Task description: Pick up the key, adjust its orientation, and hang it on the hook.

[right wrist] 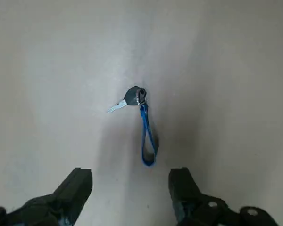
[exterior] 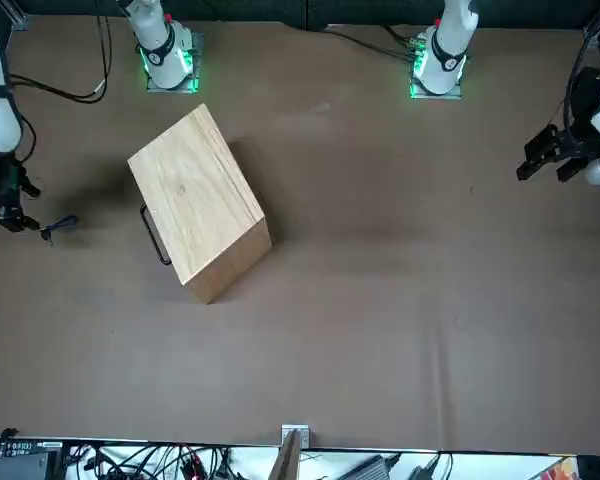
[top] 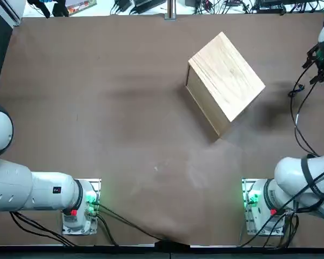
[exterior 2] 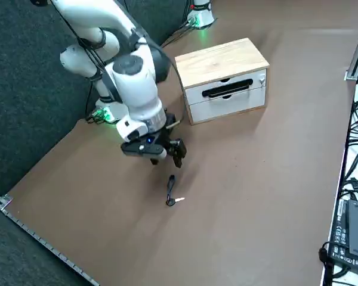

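Right hand (right wrist: 130, 181) open above the table's (exterior 2: 244, 196) right side, key (right wrist: 133, 96) lying below on its strap; the wooden drawer box's (exterior 2: 227, 80) drawers sit closed, contents hidden.

The right arm reaches out over the table, bent downward past the cabinet's handle side — its right gripper (right wrist: 130, 193) hangs just off from the cabinet (exterior 2: 227, 80), fingers spread wide apart — holding nothing.
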